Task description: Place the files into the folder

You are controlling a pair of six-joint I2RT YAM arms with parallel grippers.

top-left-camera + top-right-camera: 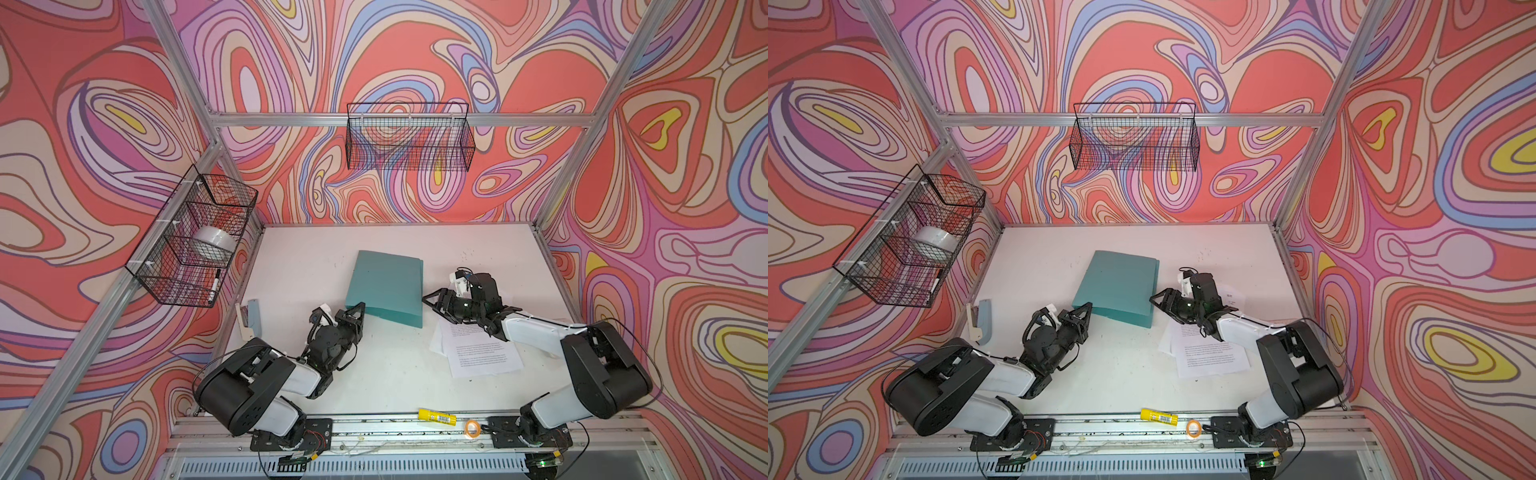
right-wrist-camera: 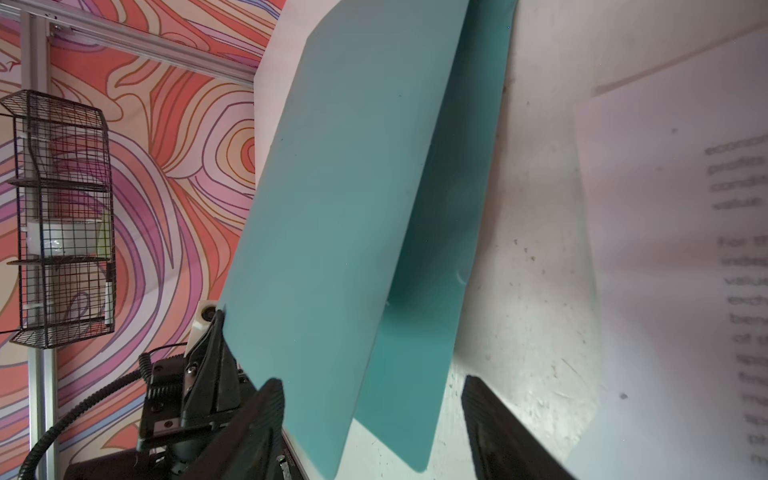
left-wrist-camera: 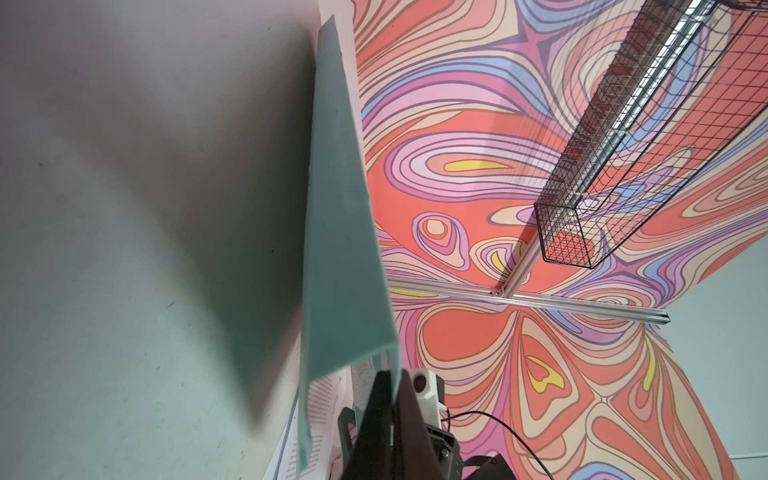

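The teal folder point(image 1: 388, 282) point(image 1: 1119, 286) lies mid-table, its top cover raised at the near left corner. My left gripper point(image 1: 360, 308) point(image 1: 1086, 308) is shut on that corner; in the left wrist view its jaws point(image 3: 392, 384) pinch the cover's point(image 3: 345, 249) edge. To the folder's right, my right gripper point(image 1: 432, 306) point(image 1: 1159, 308) stands open. In the right wrist view the folder's point(image 2: 332, 208) right edge, both covers slightly apart, sits between that gripper's point(image 2: 370, 380) spread fingers. The files point(image 1: 482, 353) point(image 1: 1210, 355) point(image 2: 685, 249), white printed sheets, lie right of the folder, partly under the right arm.
A stapler point(image 1: 249, 318) lies near the left wall. A yellow glue stick point(image 1: 436, 417) and an orange tape ring point(image 1: 472, 427) rest on the front rail. Wire baskets hang on the left wall point(image 1: 195, 237) and the back wall point(image 1: 409, 137).
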